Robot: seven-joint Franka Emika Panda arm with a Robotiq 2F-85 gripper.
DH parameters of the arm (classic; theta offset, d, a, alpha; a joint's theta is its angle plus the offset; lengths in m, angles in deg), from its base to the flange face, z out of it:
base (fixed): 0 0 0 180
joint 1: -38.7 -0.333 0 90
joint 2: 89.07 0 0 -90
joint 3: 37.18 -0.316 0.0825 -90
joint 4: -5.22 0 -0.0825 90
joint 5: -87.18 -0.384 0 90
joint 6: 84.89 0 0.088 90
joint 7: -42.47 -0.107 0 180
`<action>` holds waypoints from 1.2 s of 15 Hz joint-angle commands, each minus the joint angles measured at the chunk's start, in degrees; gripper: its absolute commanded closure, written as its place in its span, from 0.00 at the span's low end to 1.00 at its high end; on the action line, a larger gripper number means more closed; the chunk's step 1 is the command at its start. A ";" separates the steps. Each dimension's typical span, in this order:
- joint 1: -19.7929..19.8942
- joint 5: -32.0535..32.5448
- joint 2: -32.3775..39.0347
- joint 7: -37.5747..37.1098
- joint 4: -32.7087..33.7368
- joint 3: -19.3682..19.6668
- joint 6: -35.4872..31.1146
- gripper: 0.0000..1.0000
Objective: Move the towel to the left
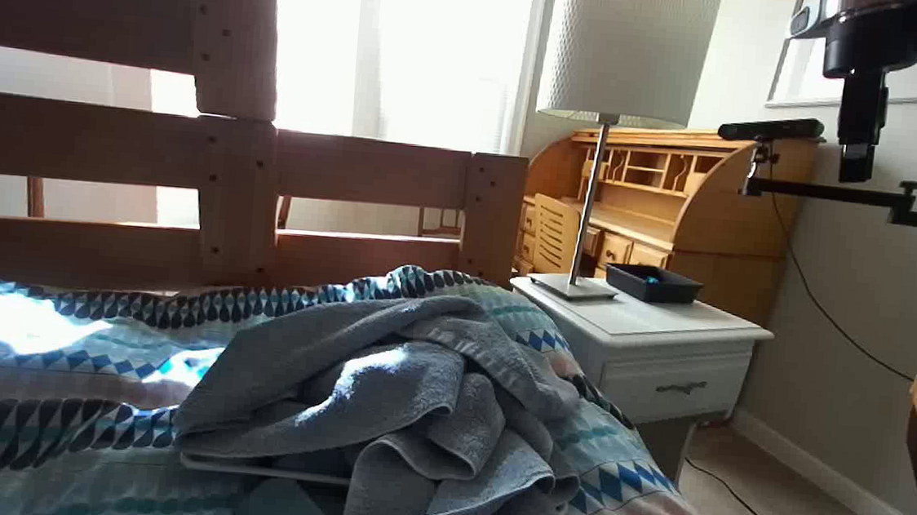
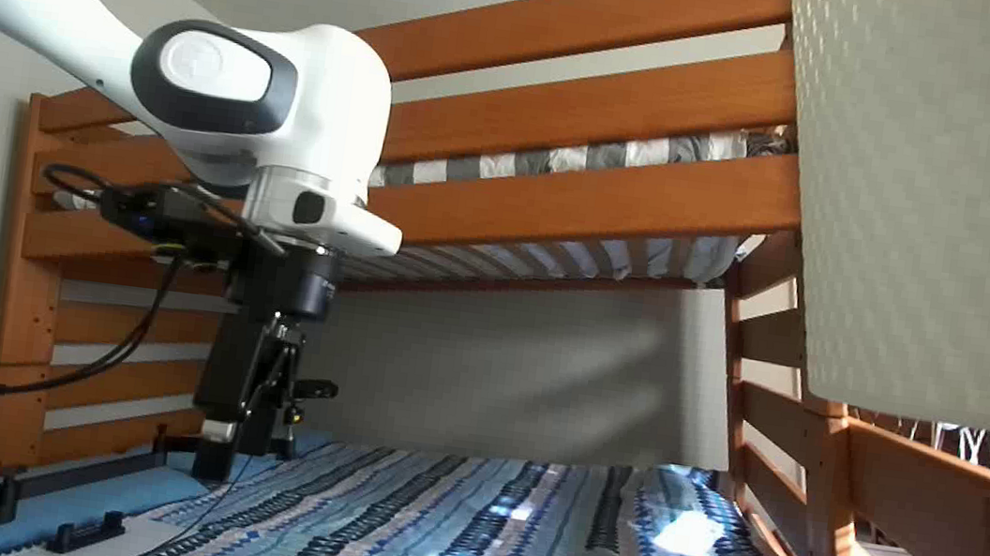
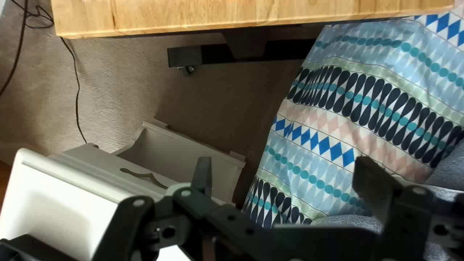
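Nearest in the wrist view is the pincer [image 3: 284,175], set wide, its fingers [image 3: 203,174] well apart. Both exterior views show it pointing downward, separated from the gray towel [image 1: 416,385]. The towel lies crumpled on the patterned bedspread [image 1: 619,499]. A wooden bed frame [image 1: 239,183] borders the bedspread; a pale-shaded lamp [image 1: 628,54] stands near it.

In an exterior view the towel [image 1: 407,393] lies on the quilt [image 1: 28,428] at the lower middle, before the bed frame [image 1: 236,174]. Right of the quilt stands the nightstand [image 1: 699,322], bearing the lamp [image 1: 626,54] and, to the right, the tray [image 1: 668,292]; the desk [image 1: 728,217] is behind. The pincer [image 1: 857,162] hangs at the upper right. In the wrist view a tabletop [image 3: 253,12] runs along the top, nightstand lower left, quilt right.
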 commanded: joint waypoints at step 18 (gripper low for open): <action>-14.45 -17.39 25.25 4.50 1.73 -1.59 -42.89 0.00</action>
